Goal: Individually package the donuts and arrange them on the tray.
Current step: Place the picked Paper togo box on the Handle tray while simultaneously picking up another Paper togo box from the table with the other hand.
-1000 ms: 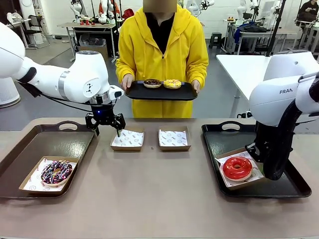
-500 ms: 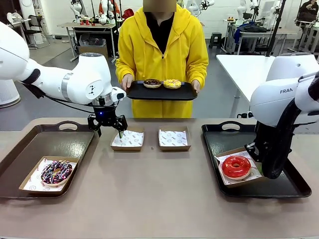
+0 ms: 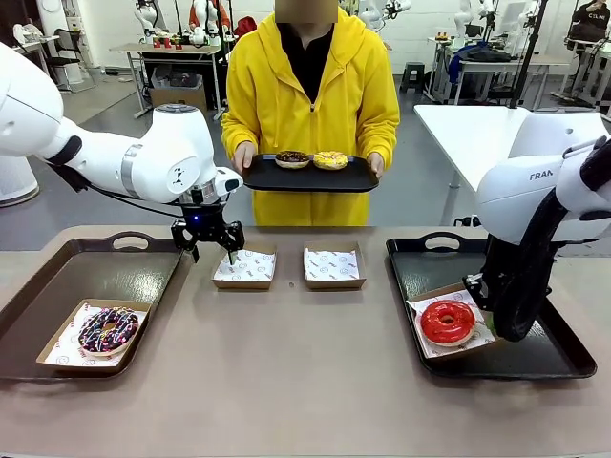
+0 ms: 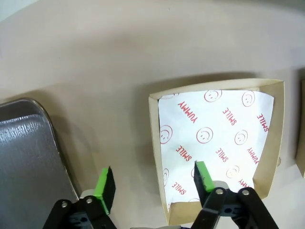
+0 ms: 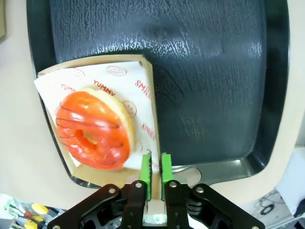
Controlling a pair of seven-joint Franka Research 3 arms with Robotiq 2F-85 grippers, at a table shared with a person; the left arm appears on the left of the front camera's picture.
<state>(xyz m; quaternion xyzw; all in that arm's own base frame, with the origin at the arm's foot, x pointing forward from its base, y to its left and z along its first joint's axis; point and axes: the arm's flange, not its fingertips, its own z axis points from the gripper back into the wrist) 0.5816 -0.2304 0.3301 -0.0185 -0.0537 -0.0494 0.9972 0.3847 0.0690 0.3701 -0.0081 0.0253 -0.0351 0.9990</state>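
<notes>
Closest to me, on the left tray [image 3: 57, 286], a sprinkled chocolate donut [image 3: 108, 329] lies in a paper-lined box, and on the right tray [image 3: 535, 355] a red donut [image 3: 447, 322] lies in the red donut's box [image 5: 153, 119]; the right end effector [image 5: 156, 174] has its pads pressed together on the rim of this box, near one corner. Further, in the middle of the desk [image 3: 305, 382], the left empty box [image 3: 244, 267] and the right empty box [image 3: 333, 266] stand side by side, and the left end effector [image 4: 152, 180] hangs with its fingers apart, astride a side wall of the left one, gripping nothing. Behind the desk a person holds a third tray [image 3: 305, 178] carrying a dark chocolate donut [image 3: 292, 158] and a yellow donut [image 3: 330, 159]. So I count four donuts, four boxes and three trays. I think the donuts are soft and light, with a glaze that marks and sticks easily, so it is better to take the thin cardboard rim and not the donut itself
</notes>
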